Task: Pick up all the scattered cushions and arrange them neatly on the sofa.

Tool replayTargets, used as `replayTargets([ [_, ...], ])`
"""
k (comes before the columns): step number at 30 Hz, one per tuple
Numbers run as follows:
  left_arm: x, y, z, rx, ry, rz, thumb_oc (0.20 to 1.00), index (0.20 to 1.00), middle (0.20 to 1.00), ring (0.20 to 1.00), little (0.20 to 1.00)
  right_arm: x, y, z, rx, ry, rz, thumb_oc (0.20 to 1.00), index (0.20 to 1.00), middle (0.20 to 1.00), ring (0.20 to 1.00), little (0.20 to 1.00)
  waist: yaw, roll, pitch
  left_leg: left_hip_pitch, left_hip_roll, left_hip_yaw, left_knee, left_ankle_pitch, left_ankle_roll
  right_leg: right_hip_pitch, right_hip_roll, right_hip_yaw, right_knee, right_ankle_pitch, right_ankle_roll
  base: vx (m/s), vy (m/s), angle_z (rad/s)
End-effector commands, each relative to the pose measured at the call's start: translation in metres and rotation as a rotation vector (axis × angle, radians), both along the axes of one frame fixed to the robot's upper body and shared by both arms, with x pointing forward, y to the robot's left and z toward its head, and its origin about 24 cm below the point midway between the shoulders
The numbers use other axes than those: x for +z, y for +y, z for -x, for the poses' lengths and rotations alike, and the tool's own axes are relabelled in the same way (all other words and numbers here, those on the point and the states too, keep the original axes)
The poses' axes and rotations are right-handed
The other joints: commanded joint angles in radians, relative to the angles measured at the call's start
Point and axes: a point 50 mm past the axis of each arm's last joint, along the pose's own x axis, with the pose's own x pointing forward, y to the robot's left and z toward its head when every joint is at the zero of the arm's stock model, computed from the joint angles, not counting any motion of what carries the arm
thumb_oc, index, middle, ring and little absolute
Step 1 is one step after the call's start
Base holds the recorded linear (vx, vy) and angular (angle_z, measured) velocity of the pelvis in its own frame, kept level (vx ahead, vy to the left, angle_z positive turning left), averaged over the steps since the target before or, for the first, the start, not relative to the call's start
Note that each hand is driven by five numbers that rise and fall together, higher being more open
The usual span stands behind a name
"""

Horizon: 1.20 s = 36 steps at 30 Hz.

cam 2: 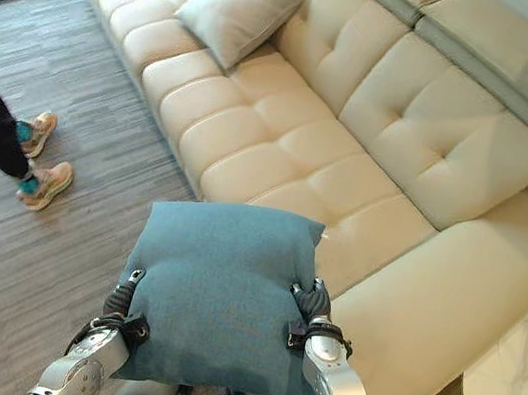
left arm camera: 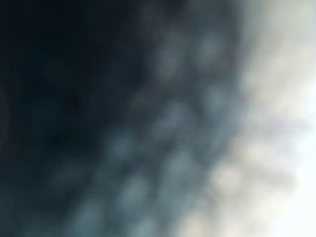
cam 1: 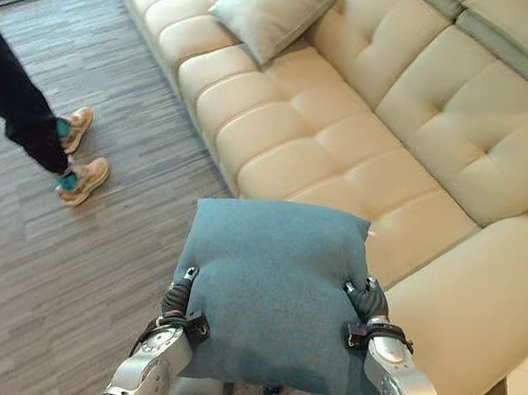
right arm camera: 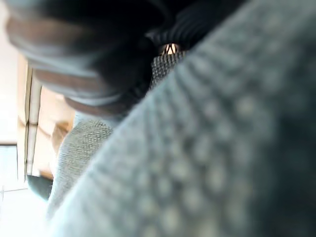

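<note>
Cushion: teal point(cam 1: 270, 285), carried flat between both robot hands, above the floor just before the sofa point(cam 1: 351, 161).
Left robot hand point(cam 1: 178, 297): at its left edge, fingers visible, clamped on it.
Right robot hand point(cam 1: 368, 301): clamped on right edge.
Heading: sofa seat ahead-right, nearer the right hand.

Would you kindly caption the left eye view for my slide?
Both hands, left and right, carry a teal cushion toward the cream sofa.

Bright daylight, soft shadows, wrist views blurred
</note>
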Motion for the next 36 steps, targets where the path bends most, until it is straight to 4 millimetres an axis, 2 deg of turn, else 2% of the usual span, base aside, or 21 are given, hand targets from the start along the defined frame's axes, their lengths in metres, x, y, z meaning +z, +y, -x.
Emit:
replayTargets([
  [1,0.033,-0.024,-0.019,-0.068,-0.202,0.037,0.200,0.200,0.200,0.200,0.200,0.020,0.031,-0.005,0.089,-0.118,-0.106,0.200,0.200,0.200,0.200,0.200,-0.013,0.005,-0.024,0.043,0.031,0.041,-0.079,0.123,-0.015,0.000,-0.011,0.019,0.046,-0.161,0.104,0.37,0.140,-0.41],
  [4,0.029,-0.021,-0.015,-0.058,-0.182,0.040,0.200,0.200,0.200,0.200,0.200,0.014,0.029,0.001,0.091,-0.091,-0.099,0.200,0.200,0.200,0.200,0.200,-0.002,0.010,-0.047,0.080,0.038,0.033,-0.079,0.155,-0.005,0.050,-0.011,0.064,0.048,-0.186,0.109,0.44,0.192,-0.43],
  [7,0.027,-0.021,-0.014,-0.080,-0.171,0.020,0.200,0.200,0.200,0.200,0.200,0.012,0.028,0.003,0.088,-0.082,-0.098,0.200,0.200,0.200,0.200,0.200,-0.003,0.001,-0.069,0.120,0.022,0.060,-0.079,0.143,0.021,0.057,-0.042,0.080,0.099,-0.216,0.128,0.48,0.259,-0.71],
  [8,0.025,-0.021,-0.015,-0.097,-0.159,-0.002,0.200,0.200,0.200,0.200,0.200,0.012,0.029,0.004,0.092,-0.083,-0.095,0.200,0.200,0.200,0.200,0.200,-0.009,-0.001,-0.072,0.153,0.009,0.086,-0.079,0.116,0.049,0.011,-0.062,0.092,0.232,-0.223,0.152,0.36,0.240,-0.35],
  [9,0.025,-0.021,-0.015,-0.097,-0.159,-0.002,0.200,0.200,0.200,0.200,0.200,0.012,0.029,0.004,0.092,-0.083,-0.095,0.200,0.200,0.200,0.200,0.200,-0.006,-0.002,-0.073,0.153,0.009,0.088,-0.079,0.116,0.050,0.008,-0.063,0.094,0.236,-0.225,0.153,0.35,0.324,-0.56],
  [10,0.026,-0.019,-0.017,-0.116,-0.159,-0.020,0.200,0.200,0.200,0.200,0.200,0.011,0.031,0.004,0.094,-0.080,-0.102,0.200,0.200,0.200,0.200,0.200,-0.015,-0.001,-0.056,0.185,0.004,0.124,-0.079,0.087,0.078,-0.106,-0.084,0.105,0.443,-0.190,0.176,0.11,0.155,-0.56],
  [11,0.026,-0.019,-0.017,-0.116,-0.159,-0.020,0.200,0.200,0.200,0.200,0.200,0.011,0.031,0.004,0.094,-0.080,-0.102,0.200,0.200,0.200,0.200,0.200,-0.012,-0.003,-0.057,0.183,0.004,0.127,-0.079,0.087,0.078,-0.111,-0.085,0.108,0.449,-0.193,0.176,0.16,0.233,-0.77],
  [13,0.029,-0.016,-0.019,-0.129,-0.169,-0.043,0.200,0.200,0.200,0.200,0.200,0.011,0.035,0.003,0.095,-0.075,-0.107,0.200,0.200,0.200,0.200,0.200,-0.016,0.001,-0.034,0.216,0.000,0.183,-0.079,0.057,0.101,-0.185,-0.137,0.073,0.591,-0.124,0.196,0.11,0.188,-0.60],
  [14,0.030,-0.016,-0.020,-0.131,-0.173,-0.046,0.200,0.200,0.200,0.200,0.200,0.010,0.037,0.004,0.100,-0.072,-0.109,0.200,0.200,0.200,0.200,0.200,-0.019,0.007,-0.027,0.223,0.007,0.207,-0.079,0.044,0.099,-0.221,-0.148,0.047,0.607,-0.141,0.191,0.11,0.178,-0.52],
  [16,0.036,-0.013,-0.025,-0.119,-0.201,-0.043,0.200,0.200,0.200,0.200,0.200,0.013,0.040,0.000,0.099,-0.082,-0.118,0.200,0.200,0.200,0.200,0.200,-0.015,0.013,-0.017,0.240,0.026,0.265,-0.079,0.016,0.086,-0.252,-0.135,-0.019,0.457,-0.156,0.188,0.09,0.103,-0.74],
  [18,0.040,-0.009,-0.028,-0.106,-0.223,-0.044,0.200,0.200,0.200,0.200,0.200,0.016,0.042,-0.003,0.107,-0.095,-0.119,0.200,0.200,0.200,0.200,0.200,-0.022,0.018,-0.005,0.272,0.032,0.315,-0.079,-0.004,0.074,-0.253,-0.129,-0.074,0.321,-0.130,0.206,0.16,0.062,-1.11],
  [19,0.042,-0.006,-0.028,-0.090,-0.231,-0.044,0.200,0.200,0.200,0.200,0.200,0.018,0.044,-0.005,0.115,-0.104,-0.120,0.200,0.200,0.200,0.200,0.200,-0.014,0.014,-0.006,0.288,0.039,0.363,-0.079,-0.017,0.067,-0.252,-0.123,-0.143,0.217,-0.085,0.219,0.20,0.030,-1.31],
  [22,0.044,0.005,-0.027,-0.046,-0.243,-0.054,0.200,0.200,0.200,0.200,0.200,0.021,0.046,-0.007,0.124,-0.118,-0.108,0.200,0.200,0.200,0.200,0.200,0.013,-0.002,-0.027,0.326,0.049,0.466,-0.077,-0.041,0.052,-0.237,-0.151,-0.374,0.091,-0.031,0.236,0.21,-0.062,-1.61],
  [24,0.041,-0.001,-0.024,-0.065,-0.232,-0.037,0.200,0.200,0.200,0.200,0.200,0.017,0.038,-0.004,0.109,-0.107,-0.099,0.200,0.200,0.200,0.200,0.200,-0.003,-0.013,-0.050,0.353,0.042,0.485,-0.054,-0.081,0.053,-0.200,-0.135,-0.339,0.054,-0.031,0.221,0.35,-0.134,-0.87],
  [26,0.040,-0.004,-0.023,-0.063,-0.231,-0.025,0.200,0.200,0.200,0.200,0.200,0.016,0.034,-0.002,0.098,-0.102,-0.086,0.200,0.200,0.200,0.200,0.200,-0.009,-0.006,-0.065,0.359,0.047,0.496,-0.002,-0.115,0.056,-0.183,-0.136,-0.343,0.059,-0.032,0.211,0.29,-0.099,-0.12],
  [28,0.037,-0.008,-0.020,-0.070,-0.222,-0.007,0.200,0.200,0.200,0.200,0.200,0.016,0.028,0.000,0.091,-0.107,-0.080,0.200,0.200,0.200,0.200,0.200,-0.027,0.003,-0.072,0.344,0.074,0.505,0.131,-0.164,0.049,-0.158,-0.124,-0.321,0.065,-0.065,0.186,0.23,-0.142,-0.06],
  [30,0.035,-0.010,-0.018,-0.067,-0.215,0.012,0.200,0.200,0.200,0.200,0.200,0.017,0.024,0.000,0.089,-0.113,-0.071,0.200,0.200,0.200,0.200,0.200,-0.030,0.010,-0.059,0.299,0.106,0.494,0.279,-0.159,0.032,-0.130,-0.109,-0.294,0.056,-0.089,0.162,0.18,-0.161,0.04],
  [32,0.035,-0.012,-0.018,-0.071,-0.217,0.018,0.200,0.200,0.200,0.200,0.200,0.017,0.022,0.001,0.089,-0.116,-0.068,0.200,0.200,0.200,0.200,0.200,-0.014,0.019,-0.040,0.256,0.103,0.410,0.383,-0.111,-0.001,-0.099,-0.084,-0.257,0.042,-0.110,0.134,0.13,-0.112,-0.29],
  [33,0.035,-0.012,-0.018,-0.067,-0.216,0.022,0.200,0.200,0.200,0.200,0.200,0.017,0.022,0.001,0.090,-0.114,-0.065,0.200,0.200,0.200,0.200,0.200,-0.011,0.019,-0.039,0.241,0.092,0.375,0.374,-0.107,-0.004,-0.091,-0.081,-0.247,0.032,-0.112,0.129,0.09,-0.041,-0.64],
  [35,0.033,-0.012,-0.015,-0.058,-0.204,0.030,0.200,0.200,0.200,0.200,0.200,0.016,0.022,0.001,0.099,-0.108,-0.059,0.200,0.200,0.200,0.200,0.200,-0.010,0.012,-0.040,0.212,0.072,0.323,0.291,-0.144,0.011,-0.085,-0.087,-0.222,0.017,-0.106,0.139,0.11,0.020,-0.63],
  [36,0.031,-0.009,-0.011,-0.044,-0.195,0.028,0.200,0.200,0.200,0.200,0.200,0.016,0.026,0.001,0.114,-0.105,-0.063,0.200,0.200,0.200,0.200,0.200,-0.004,0.010,-0.047,0.205,0.080,0.291,0.201,-0.112,0.012,-0.073,-0.087,-0.191,0.001,-0.098,0.150,0.11,0.040,-0.44],
])
